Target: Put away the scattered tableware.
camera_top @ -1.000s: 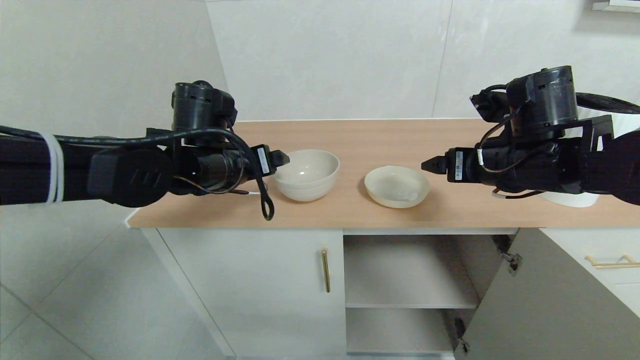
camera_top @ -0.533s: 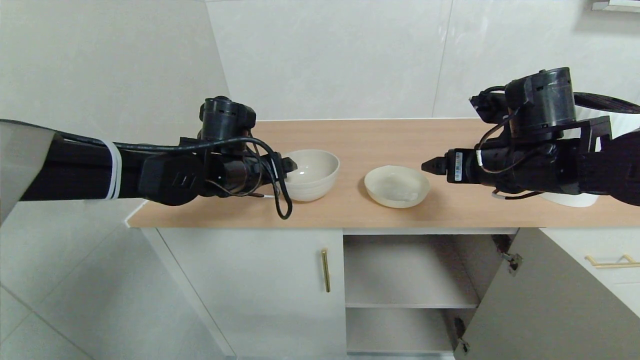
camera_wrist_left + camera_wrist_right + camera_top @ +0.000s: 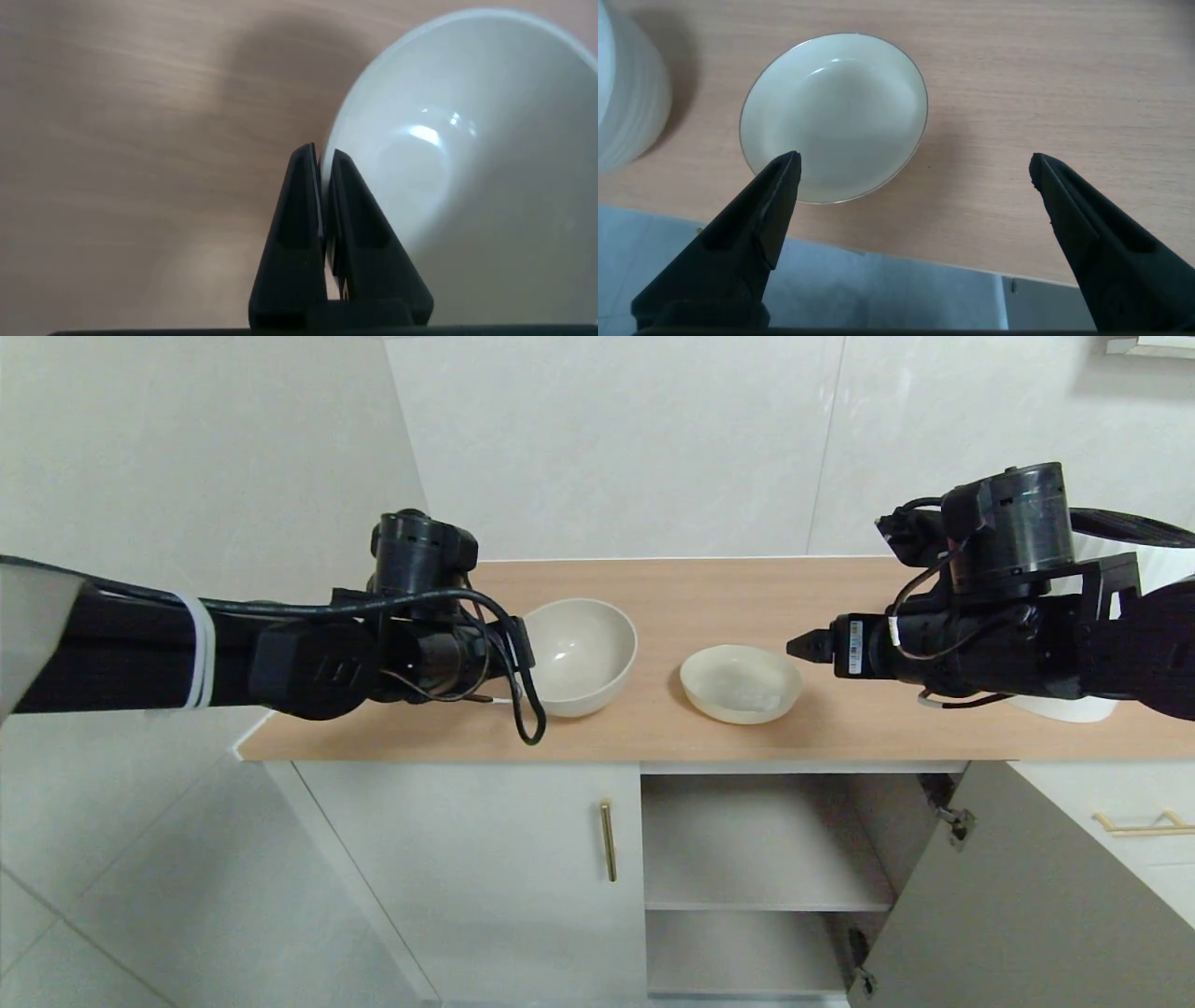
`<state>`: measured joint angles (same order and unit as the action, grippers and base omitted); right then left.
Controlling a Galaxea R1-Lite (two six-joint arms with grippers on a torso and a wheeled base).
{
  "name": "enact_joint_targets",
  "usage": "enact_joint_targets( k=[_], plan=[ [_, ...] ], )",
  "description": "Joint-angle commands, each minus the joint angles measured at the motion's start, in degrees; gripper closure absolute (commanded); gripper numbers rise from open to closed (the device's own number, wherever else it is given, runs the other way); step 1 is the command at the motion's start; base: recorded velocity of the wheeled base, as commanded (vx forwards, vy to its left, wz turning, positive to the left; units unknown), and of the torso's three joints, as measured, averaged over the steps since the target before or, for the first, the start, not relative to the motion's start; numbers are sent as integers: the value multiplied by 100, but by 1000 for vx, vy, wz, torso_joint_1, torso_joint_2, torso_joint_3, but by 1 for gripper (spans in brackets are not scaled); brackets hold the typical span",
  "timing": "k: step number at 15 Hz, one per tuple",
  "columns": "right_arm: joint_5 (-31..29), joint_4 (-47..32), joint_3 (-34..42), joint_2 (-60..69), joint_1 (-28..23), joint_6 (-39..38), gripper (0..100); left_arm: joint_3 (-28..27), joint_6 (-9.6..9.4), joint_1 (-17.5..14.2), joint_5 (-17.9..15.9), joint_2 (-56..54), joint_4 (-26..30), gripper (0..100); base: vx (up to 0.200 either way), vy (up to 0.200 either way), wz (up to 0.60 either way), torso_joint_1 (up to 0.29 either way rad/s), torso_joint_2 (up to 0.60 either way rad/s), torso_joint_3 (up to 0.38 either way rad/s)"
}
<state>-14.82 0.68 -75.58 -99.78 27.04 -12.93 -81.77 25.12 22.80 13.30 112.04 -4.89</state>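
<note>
A deep white bowl [image 3: 583, 653] [image 3: 467, 140] sits on the wooden counter [image 3: 709, 588], tilted with its far rim raised. My left gripper [image 3: 523, 653] [image 3: 322, 168] is at the bowl's left rim, shut on it with the fingers pinched close together. A shallow cream dish [image 3: 742, 683] [image 3: 836, 117] lies flat to the right of the bowl. My right gripper [image 3: 803, 644] [image 3: 913, 161] hangs open just right of the dish, above the counter and apart from it. The deep bowl [image 3: 626, 93] also edges into the right wrist view.
Below the counter a cupboard [image 3: 756, 840] stands open with two bare shelves, its door [image 3: 1008, 896] swung out to the right. A shut door with a gold handle [image 3: 608, 840] is to its left. A white object [image 3: 1064, 709] sits behind my right arm.
My left gripper moved right to the deep bowl's rim and shut on it; the bowl then tipped up on its far side. The right arm and the dish stayed put.
</note>
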Motion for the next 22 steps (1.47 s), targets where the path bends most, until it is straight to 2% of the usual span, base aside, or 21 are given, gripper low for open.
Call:
enact_joint_targets(
  k=[1,5,7,17,18,22],
  plan=[
    [-3,2,-18,-68,3,10,0,302,-16,146,155,-833,-12,100,0,0,0,0,0,0],
    [-91,-7,-159,-551,-6,10,0,663,-43,269,129,-1607,-12,100,0,0,0,0,0,0],
    [-328,2,-282,-894,-14,1,0,716,-43,366,129,-1668,-12,100,0,0,0,0,0,0],
    [-390,406,-572,-1580,-102,-289,0,759,-43,463,129,-1659,-21,100,0,0,0,0,0,0],
    [-398,433,-616,-1624,-102,-315,100,759,-43,463,129,-1651,-21,100,0,0,0,0,0,0],
    [-434,608,-642,-1685,-102,-412,100,751,-34,463,129,-1642,-21,100,0,0,0,0,0,0]
  ],
)
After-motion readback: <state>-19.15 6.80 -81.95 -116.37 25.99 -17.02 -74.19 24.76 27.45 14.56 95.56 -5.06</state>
